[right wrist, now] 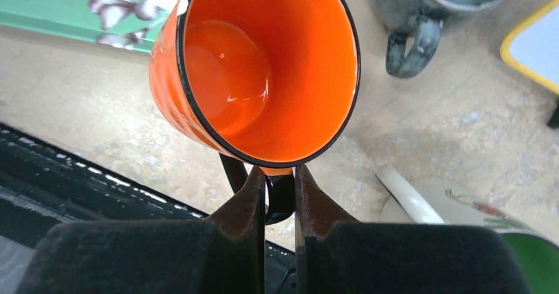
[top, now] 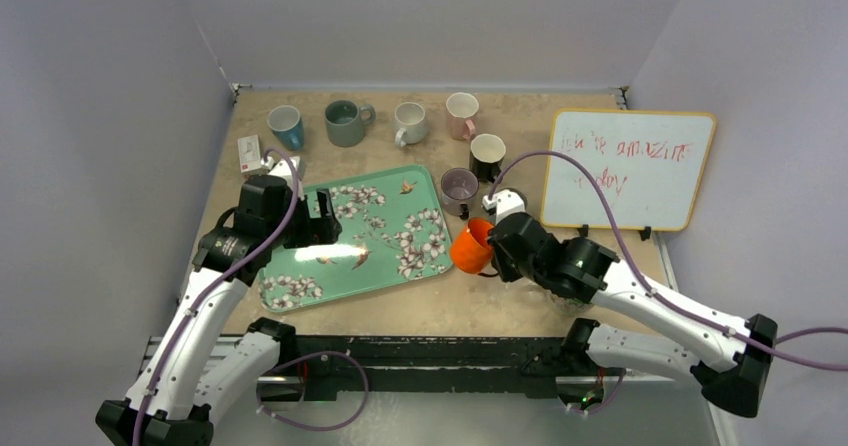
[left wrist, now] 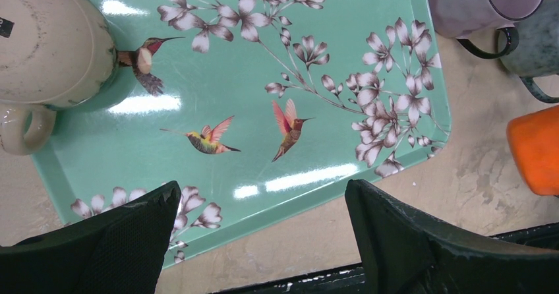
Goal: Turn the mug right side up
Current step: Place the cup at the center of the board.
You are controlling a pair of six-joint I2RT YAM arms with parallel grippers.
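Lower centre, right wrist view: right gripper (right wrist: 280, 192) clamped on orange mug (right wrist: 264, 76) handle, mostly hidden. Left gripper (left wrist: 264, 208) spread apart over tray (left wrist: 264, 63); cream mug (left wrist: 46, 43) cropped, unseen from top

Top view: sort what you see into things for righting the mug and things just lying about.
For the job: orange mug, tilted; right gripper, fingers shut on its handle.
Lying about: floral tray; blue mug; grey-green mug; white mug; pink mug; dark mug; purple mug; whiteboard; small box.

Orange mug (top: 470, 248), tilted, seemingly aloft
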